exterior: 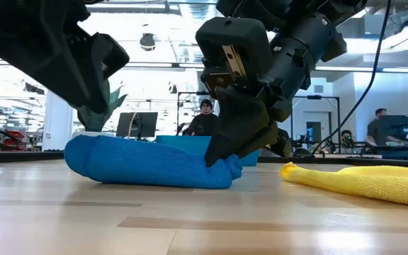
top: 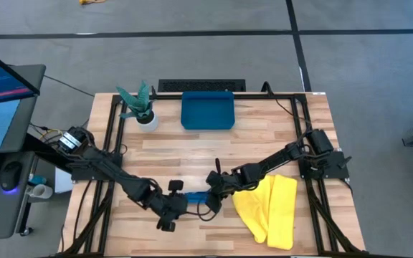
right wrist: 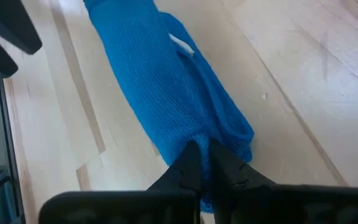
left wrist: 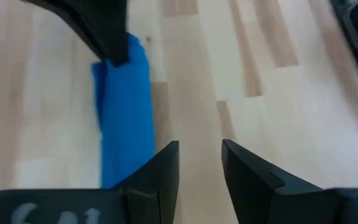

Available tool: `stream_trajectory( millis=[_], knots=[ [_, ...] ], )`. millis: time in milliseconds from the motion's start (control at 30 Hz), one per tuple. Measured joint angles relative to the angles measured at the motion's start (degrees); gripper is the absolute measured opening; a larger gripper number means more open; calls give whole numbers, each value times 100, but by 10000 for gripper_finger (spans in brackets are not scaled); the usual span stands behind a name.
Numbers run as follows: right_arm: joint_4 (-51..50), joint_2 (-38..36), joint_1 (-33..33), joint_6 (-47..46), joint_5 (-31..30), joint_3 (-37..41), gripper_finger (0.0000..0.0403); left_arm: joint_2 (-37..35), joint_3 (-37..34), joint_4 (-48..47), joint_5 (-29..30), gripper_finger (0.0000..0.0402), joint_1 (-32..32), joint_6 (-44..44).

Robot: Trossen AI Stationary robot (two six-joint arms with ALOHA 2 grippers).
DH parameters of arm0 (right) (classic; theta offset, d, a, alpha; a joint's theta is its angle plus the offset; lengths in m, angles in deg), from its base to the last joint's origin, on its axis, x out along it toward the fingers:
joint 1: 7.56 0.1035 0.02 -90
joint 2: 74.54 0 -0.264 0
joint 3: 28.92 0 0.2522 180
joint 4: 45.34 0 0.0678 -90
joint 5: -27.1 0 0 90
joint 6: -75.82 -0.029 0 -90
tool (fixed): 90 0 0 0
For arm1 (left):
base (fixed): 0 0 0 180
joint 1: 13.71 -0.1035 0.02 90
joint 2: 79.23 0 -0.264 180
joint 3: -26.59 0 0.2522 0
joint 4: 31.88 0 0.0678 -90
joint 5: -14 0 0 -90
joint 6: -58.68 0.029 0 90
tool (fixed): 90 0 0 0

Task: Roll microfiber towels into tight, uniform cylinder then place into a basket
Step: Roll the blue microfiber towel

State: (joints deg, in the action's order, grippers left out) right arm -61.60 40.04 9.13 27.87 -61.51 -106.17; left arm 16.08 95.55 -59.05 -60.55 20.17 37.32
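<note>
The teal basket (top: 207,111) sits at the far edge of the wooden surface (top: 264,143) with nothing visible in it, beside a small white plant pot (top: 148,120). The rolled blue towel (exterior: 147,163) lies near the front edge, the right tool (exterior: 222,152) clenched on one end and the left tool (left wrist: 199,165) released just beside the other. The yellow towel (top: 271,208) lies unrolled to the right.

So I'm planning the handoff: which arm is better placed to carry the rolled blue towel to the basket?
The right. Its tool is already pinched shut on the end of the blue towel, while the left tool is open beside the roll, gripping nothing. The basket lies ahead.
</note>
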Motion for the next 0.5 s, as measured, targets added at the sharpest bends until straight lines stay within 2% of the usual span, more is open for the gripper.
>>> stream_trajectory(
  millis=[167,500],
  knots=[
    [0,0,0,28,4,0,20,46,4,205,352,111,96,621],
    [0,0,9,74,26,0,20,469,10,677,283,111,-264,1049]
  ],
)
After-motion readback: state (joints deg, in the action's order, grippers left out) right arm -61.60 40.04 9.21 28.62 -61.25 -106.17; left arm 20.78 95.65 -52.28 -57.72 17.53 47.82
